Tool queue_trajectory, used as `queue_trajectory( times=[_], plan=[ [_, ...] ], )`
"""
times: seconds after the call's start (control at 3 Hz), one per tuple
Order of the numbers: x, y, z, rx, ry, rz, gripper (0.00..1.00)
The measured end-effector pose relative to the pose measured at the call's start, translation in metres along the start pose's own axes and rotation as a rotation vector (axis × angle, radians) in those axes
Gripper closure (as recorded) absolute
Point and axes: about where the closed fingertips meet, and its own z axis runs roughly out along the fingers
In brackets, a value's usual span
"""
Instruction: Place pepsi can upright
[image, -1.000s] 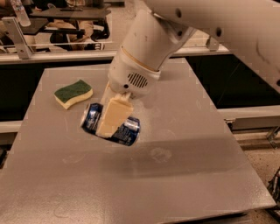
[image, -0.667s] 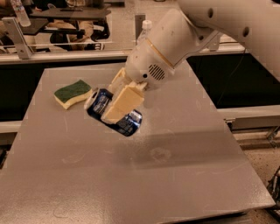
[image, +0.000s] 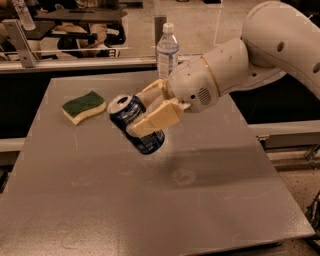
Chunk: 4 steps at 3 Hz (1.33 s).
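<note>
The pepsi can (image: 136, 125) is dark blue with white print and a silver pull-tab top. It hangs tilted above the grey table (image: 150, 200), its top pointing up and to the left. My gripper (image: 141, 116) is shut on the pepsi can, with one cream finger (image: 154, 118) across its front and the other behind it. The white arm reaches in from the upper right.
A green and yellow sponge (image: 83, 106) lies on the table at the left. A clear plastic water bottle (image: 167, 50) stands at the table's far edge behind my wrist. A rail and shelving run behind the table.
My gripper has lifted the pepsi can off the table and turned it from lying flat toward upright. The arm has swung to the right.
</note>
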Motion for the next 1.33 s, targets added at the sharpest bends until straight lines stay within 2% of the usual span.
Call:
queue_trajectory(
  times=[1.0, 1.33],
  plan=[
    [0.058, -0.005, -0.03, 0.103, -0.234, 0.054, 1.0],
    [0.069, -0.004, -0.036, 0.13, -0.317, 0.043, 0.82]
  ],
)
